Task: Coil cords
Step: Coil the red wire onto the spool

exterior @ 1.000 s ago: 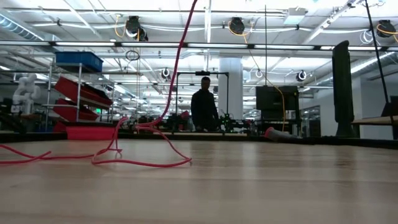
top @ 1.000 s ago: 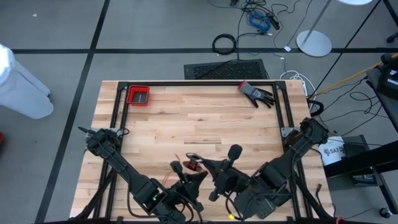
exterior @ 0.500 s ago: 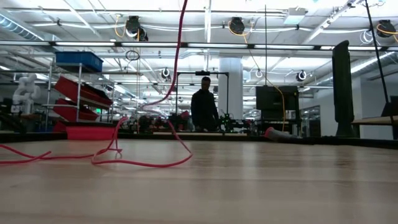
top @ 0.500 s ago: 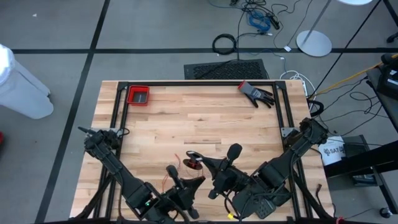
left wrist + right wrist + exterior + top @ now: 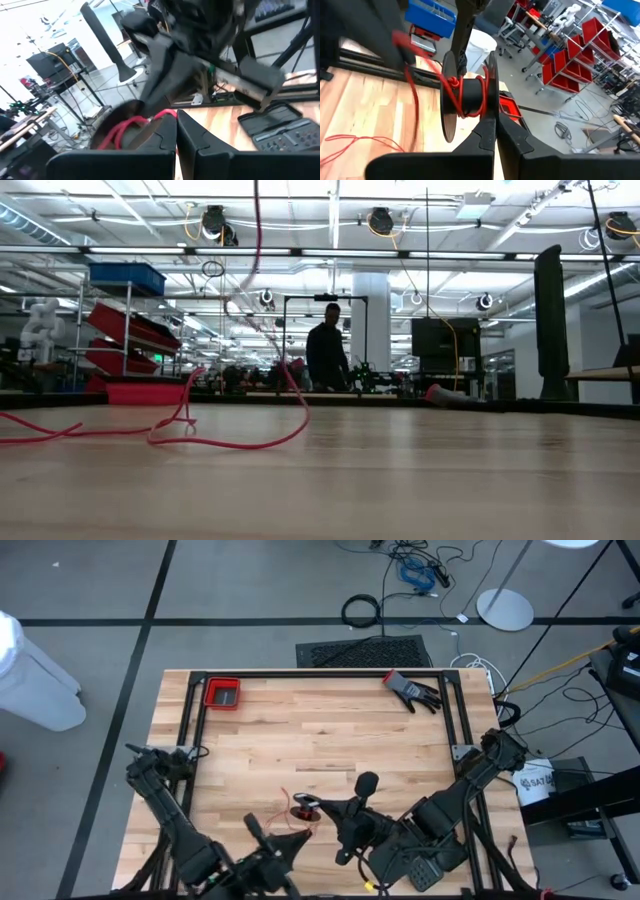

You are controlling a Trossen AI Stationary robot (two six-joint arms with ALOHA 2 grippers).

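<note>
- Red cord (image 5: 470,95): wound in several turns round the hub of a small black spool (image 5: 451,100). In the right wrist view the spool stands on edge, its two discs upright, directly ahead of the right tool (image 5: 495,131).
- Right tool: fingers clenched together, their tips touching the spool's lower rim; the spool appears gripped there.
- From above, the spool (image 5: 302,808) sits over the near middle of the worktop (image 5: 320,730), between the two tools, with the right tool (image 5: 322,806) just beside it.
- Loose cord: in the low view a strand (image 5: 256,240) rises out of the top of the picture, while further loops (image 5: 225,442) lie slack on the worktop surface (image 5: 400,480).
- Left tool (image 5: 300,837): near the front edge, close to the spool on its left side. Fingers clenched; in the left wrist view red cord (image 5: 125,127) bunches right at the fingertips (image 5: 167,131), but whether it is pinched cannot be told.
- Elsewhere on the worktop: a red tray (image 5: 222,693) at the far left corner and a dark glove (image 5: 411,690) at the far right, both well apart from the spool.
- A person (image 5: 328,358) stands in the room beyond.
</note>
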